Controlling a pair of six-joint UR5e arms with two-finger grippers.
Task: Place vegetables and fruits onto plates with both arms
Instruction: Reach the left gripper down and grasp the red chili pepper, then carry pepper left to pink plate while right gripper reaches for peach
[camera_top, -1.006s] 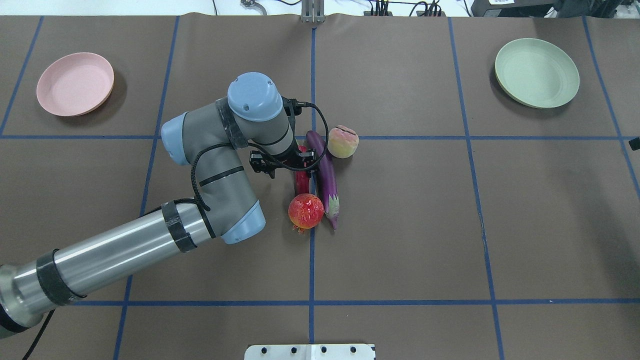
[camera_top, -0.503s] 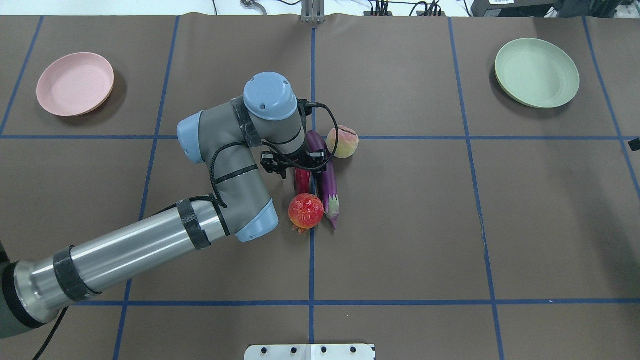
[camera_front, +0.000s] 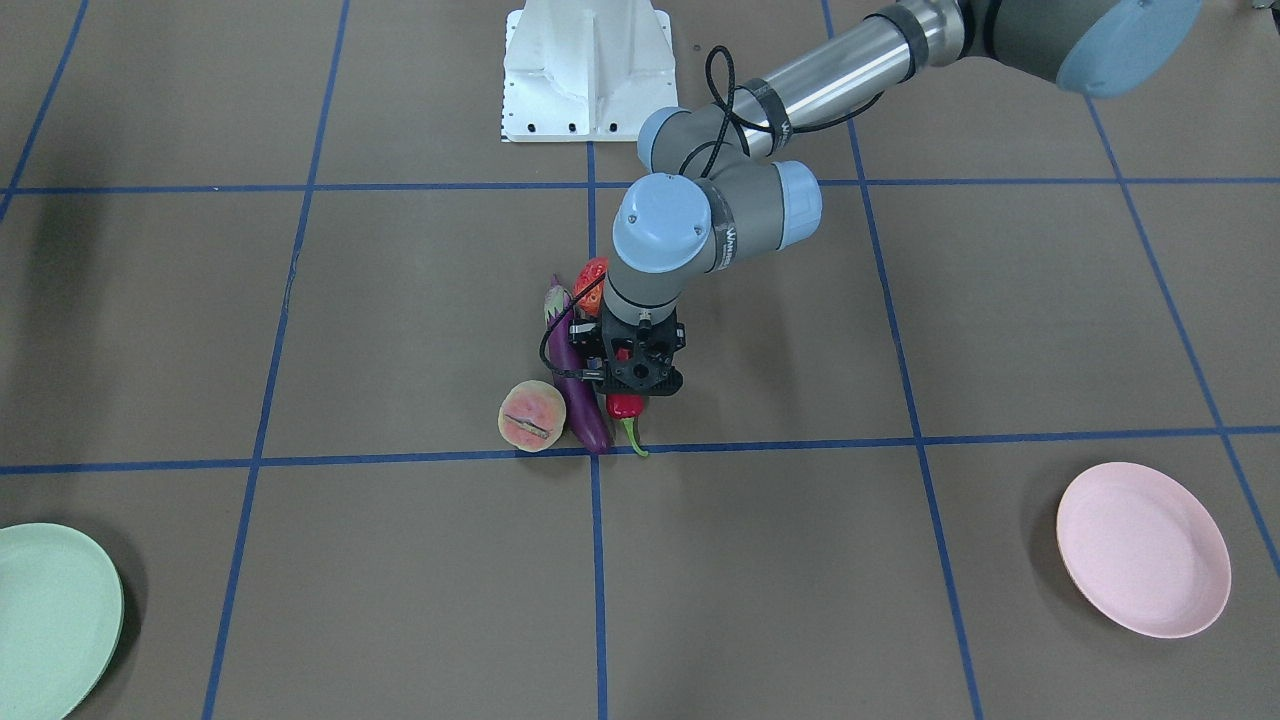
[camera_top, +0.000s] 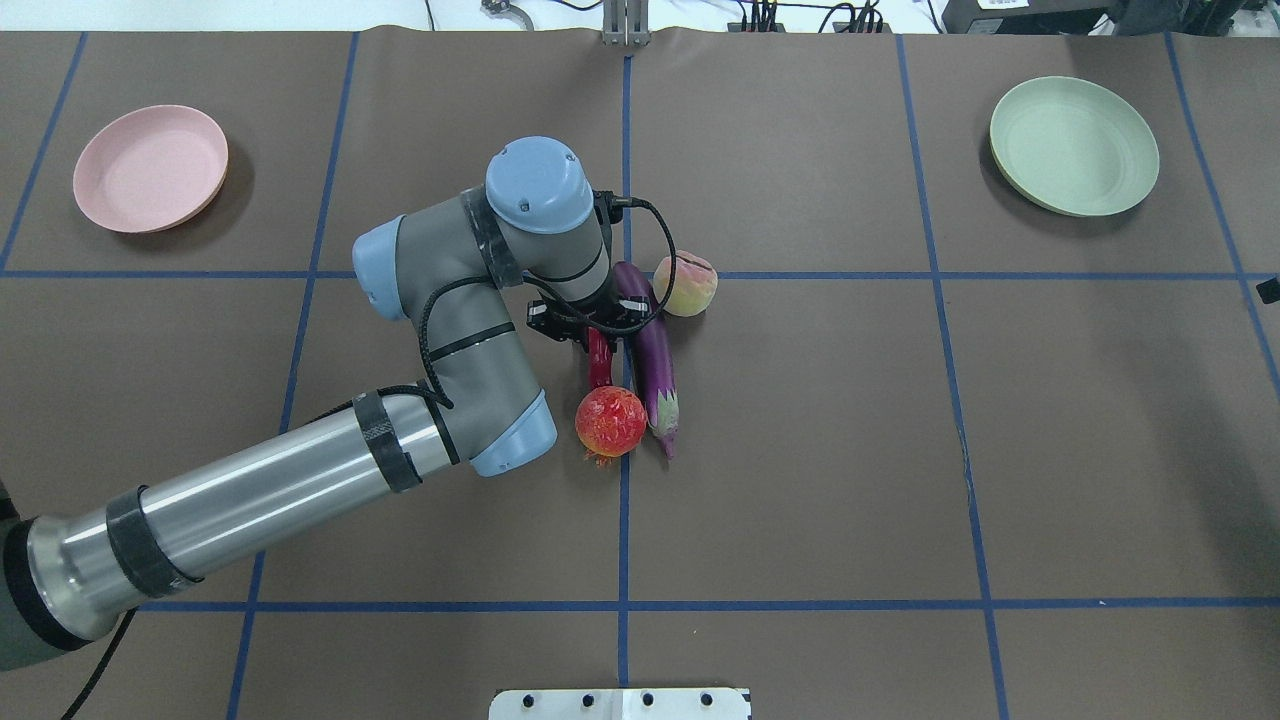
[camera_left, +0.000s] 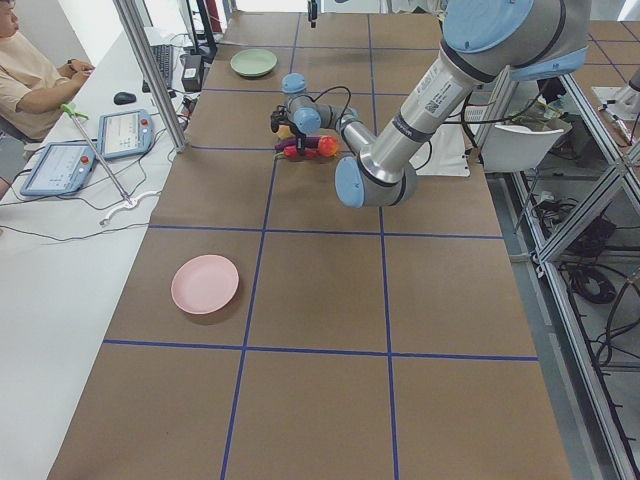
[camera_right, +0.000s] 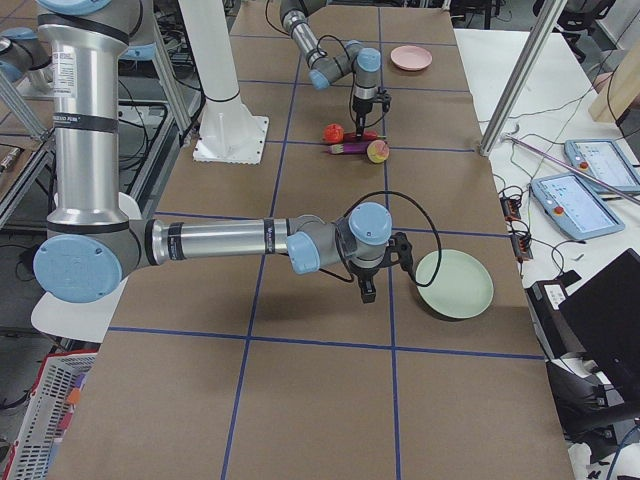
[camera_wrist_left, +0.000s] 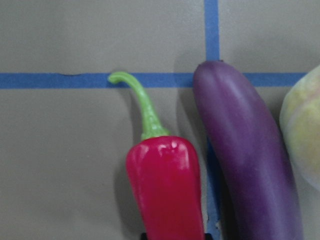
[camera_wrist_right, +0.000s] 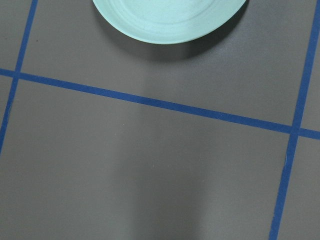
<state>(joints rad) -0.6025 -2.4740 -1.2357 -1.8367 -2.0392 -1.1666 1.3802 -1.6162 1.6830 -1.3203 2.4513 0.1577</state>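
Observation:
The red chili (camera_top: 600, 358), purple eggplant (camera_top: 652, 350), peach half (camera_top: 686, 284) and pomegranate (camera_top: 611, 421) lie close together at the table's middle. My left gripper (camera_top: 598, 335) points down over the chili's far half, closed on it, with its jaws on either side of it. In the left wrist view the chili (camera_wrist_left: 165, 185) fills the lower middle, with the eggplant (camera_wrist_left: 245, 150) beside it. The pink plate (camera_top: 150, 168) and green plate (camera_top: 1074, 145) hold nothing. My right gripper (camera_right: 367, 292) hangs beside the green plate (camera_right: 455, 283); I cannot tell whether it is open or shut.
The white base block (camera_front: 585, 70) stands at the robot's side of the table. Blue tape lines cross the brown mat. An operator (camera_left: 30, 80) sits at a side bench with tablets. The left arm's elbow (camera_top: 510, 440) hangs close to the pomegranate.
The left arm has shifted a little right over the chili and then closed its gripper on it. The four items and both plates have not moved.

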